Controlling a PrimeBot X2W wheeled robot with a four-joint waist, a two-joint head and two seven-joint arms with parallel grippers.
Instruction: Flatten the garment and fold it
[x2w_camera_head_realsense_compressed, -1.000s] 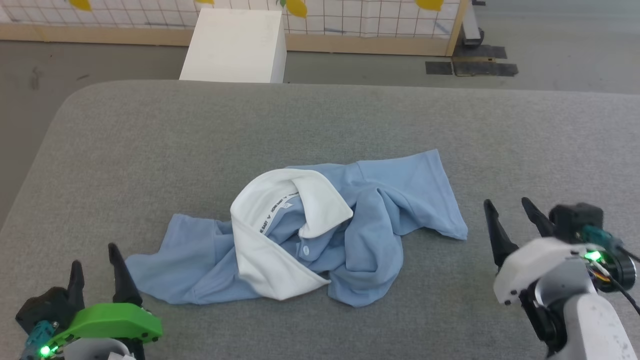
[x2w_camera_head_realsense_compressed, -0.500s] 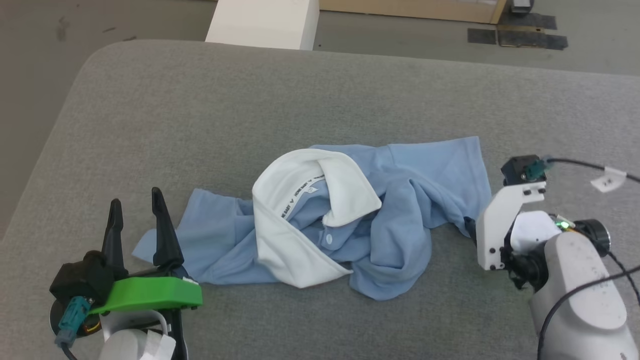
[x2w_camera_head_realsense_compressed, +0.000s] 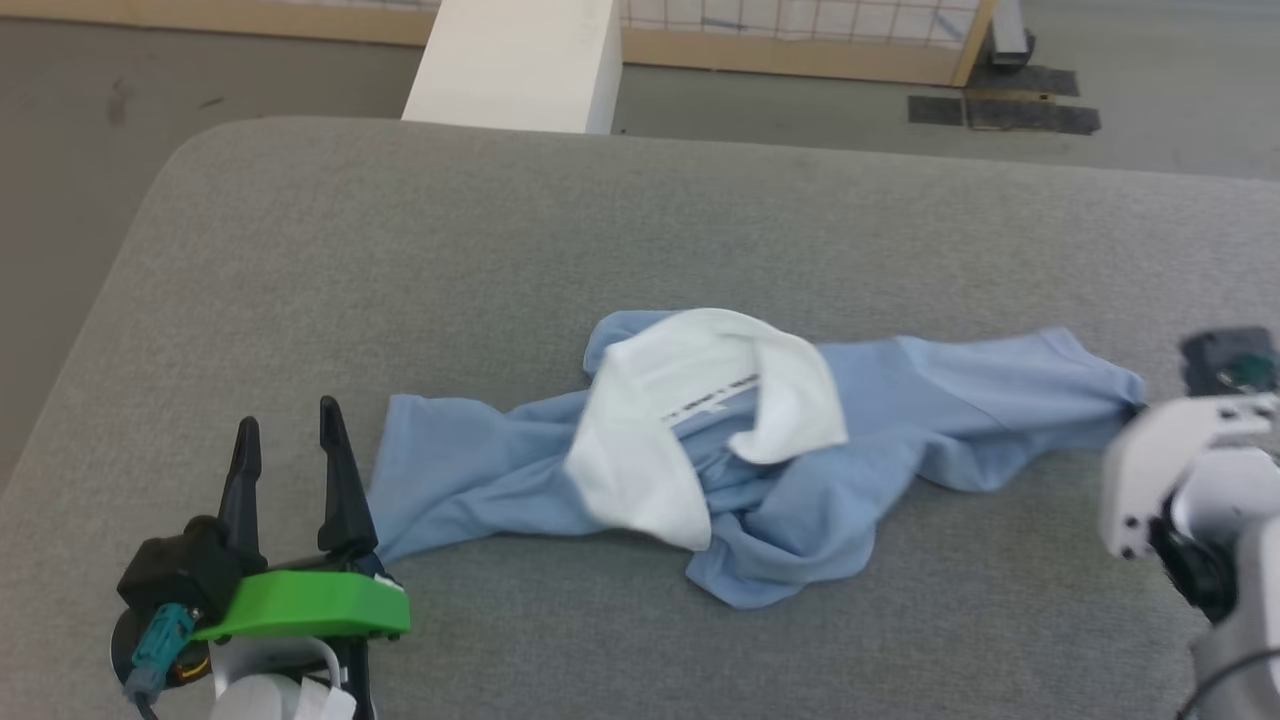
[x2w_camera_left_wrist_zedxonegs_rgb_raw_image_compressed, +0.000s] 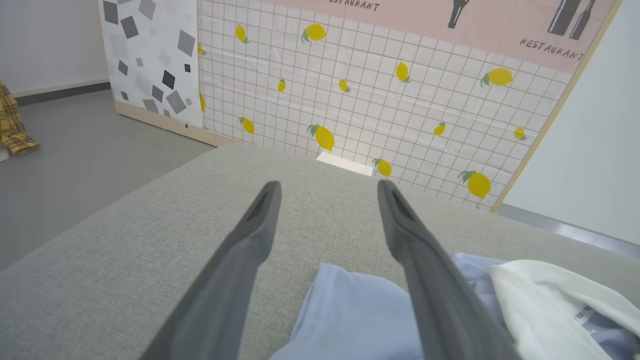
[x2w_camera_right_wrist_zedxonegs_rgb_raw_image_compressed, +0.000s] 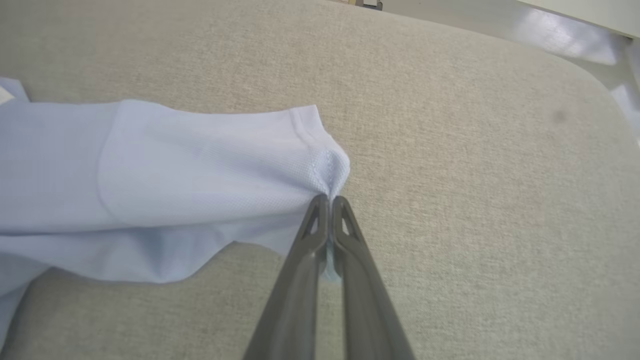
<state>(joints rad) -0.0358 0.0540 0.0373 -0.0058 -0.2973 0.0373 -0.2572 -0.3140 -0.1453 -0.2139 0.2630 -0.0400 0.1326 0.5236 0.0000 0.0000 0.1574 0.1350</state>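
The shirt (x2w_camera_head_realsense_compressed: 900, 400) lies crumpled across the middle of a grey fabric top (x2w_camera_head_realsense_compressed: 500, 230). It is stretched long from left to right, with its white collar (x2w_camera_head_realsense_compressed: 640, 480) turned up. The 2 closed fingers of the right gripper (x2w_camera_right_wrist_zedxonegs_rgb_raw_image_compressed: 329, 200) pinch the hem corner of the shirt's right sleeve, low over the fabric. The left gripper (x2w_camera_head_realsense_compressed: 288, 415) holds nothing. Its 2 fingers are spread wide just beside the shirt's left end, and in the left wrist view blue cloth reaches between them near their base. Beyond the top are a grey floor (x2w_camera_head_realsense_compressed: 60, 120), a white box (x2w_camera_head_realsense_compressed: 515, 60), black tape patches (x2w_camera_head_realsense_compressed: 1000, 110) and a gridded wall panel with lemons (x2w_camera_left_wrist_zedxonegs_rgb_raw_image_compressed: 375, 90).
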